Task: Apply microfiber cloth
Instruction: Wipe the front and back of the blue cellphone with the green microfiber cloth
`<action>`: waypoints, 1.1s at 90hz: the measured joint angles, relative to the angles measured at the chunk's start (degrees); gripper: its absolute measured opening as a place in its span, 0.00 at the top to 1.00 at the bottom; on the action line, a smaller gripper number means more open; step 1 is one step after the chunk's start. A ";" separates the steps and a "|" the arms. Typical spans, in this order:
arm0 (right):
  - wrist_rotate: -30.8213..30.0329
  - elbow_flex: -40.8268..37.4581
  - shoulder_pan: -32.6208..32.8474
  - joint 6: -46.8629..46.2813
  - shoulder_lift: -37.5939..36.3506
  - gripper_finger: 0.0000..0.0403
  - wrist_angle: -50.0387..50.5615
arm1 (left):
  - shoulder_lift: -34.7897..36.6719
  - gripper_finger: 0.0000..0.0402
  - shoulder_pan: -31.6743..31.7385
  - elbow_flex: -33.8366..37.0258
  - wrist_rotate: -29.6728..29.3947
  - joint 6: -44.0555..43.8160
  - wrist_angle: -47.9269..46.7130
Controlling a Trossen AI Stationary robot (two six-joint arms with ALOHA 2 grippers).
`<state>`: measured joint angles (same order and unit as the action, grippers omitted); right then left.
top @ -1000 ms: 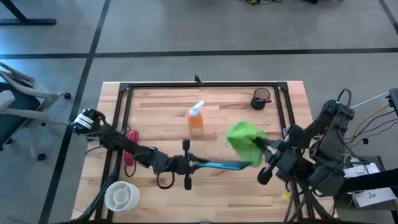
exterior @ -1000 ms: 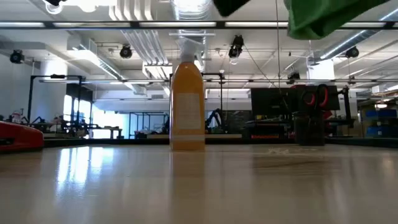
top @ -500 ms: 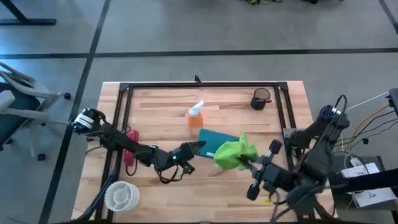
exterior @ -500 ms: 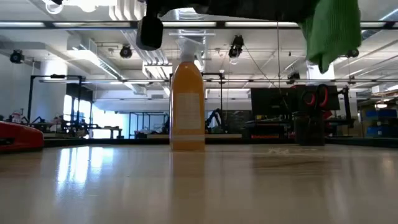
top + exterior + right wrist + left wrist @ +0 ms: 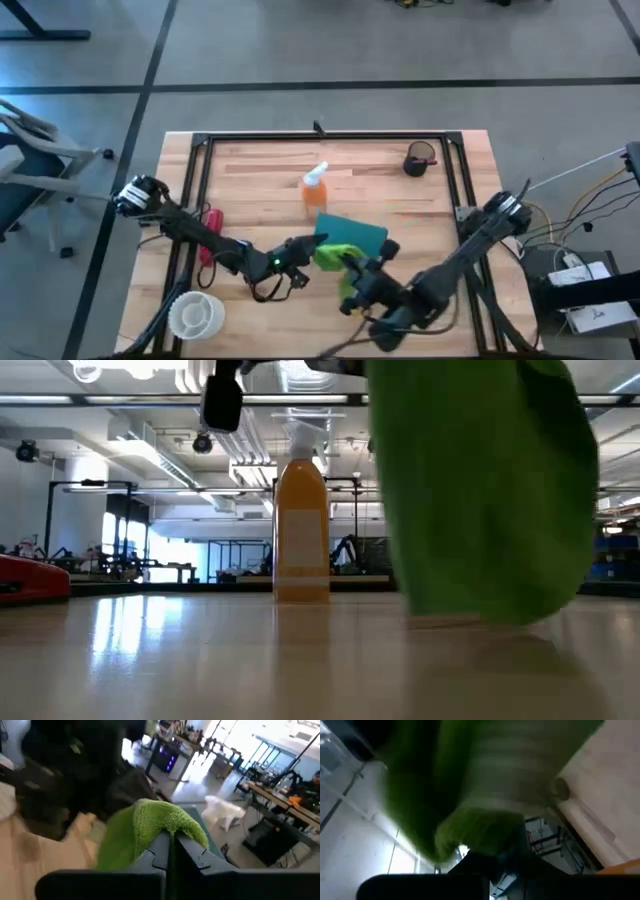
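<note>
Microfiber cloth [image 5: 335, 257]: bunched, lime-green, lying against the near edge of the teal tablet [image 5: 355, 235], lifted off the table.
Right gripper [image 5: 352, 268]: fingers clamped together on the cloth.
Left gripper [image 5: 303, 247]: at the tablet's left edge; finger state cannot be told.
Dark cup [image 5: 419, 160]: far right, contents unclear.
White bowl [image 5: 196, 313]: near left corner.
Orange spray bottle [image 5: 314, 188]: upright behind the tablet.

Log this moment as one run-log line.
right gripper: shut on microfiber cloth, pressed against tablet | left gripper: holds tablet's edge, raised off table | spray bottle: upright behind
</note>
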<state>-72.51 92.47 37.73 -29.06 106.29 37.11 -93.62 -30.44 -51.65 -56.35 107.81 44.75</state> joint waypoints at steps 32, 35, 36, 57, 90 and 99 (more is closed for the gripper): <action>10.25 1.17 -4.65 12.72 1.41 1.00 -14.78 | 0.00 0.98 -0.45 -1.50 0.56 -1.38 -2.36; 11.44 1.19 -4.90 13.68 1.39 1.00 -15.95 | 0.00 0.98 -0.34 -1.50 0.64 -1.48 -2.13; 11.71 1.20 -4.98 13.80 1.38 1.00 -16.07 | 0.00 0.98 -0.31 -1.50 0.62 -1.58 -2.07; 11.09 0.93 -4.99 7.51 1.32 1.00 -11.02 | -0.09 0.98 -0.44 -1.69 -0.30 -1.99 -0.33; -2.84 0.80 2.05 -7.16 0.09 1.00 6.89 | 2.12 0.98 -1.92 -1.50 -2.77 -1.82 5.18; -4.02 0.74 4.20 -12.11 -0.78 1.00 12.80 | 2.83 0.98 -3.10 -1.51 -3.10 -1.82 5.18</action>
<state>-76.53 93.21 41.93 -41.17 105.51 49.91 -90.79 -33.54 -53.16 -59.45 106.00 49.93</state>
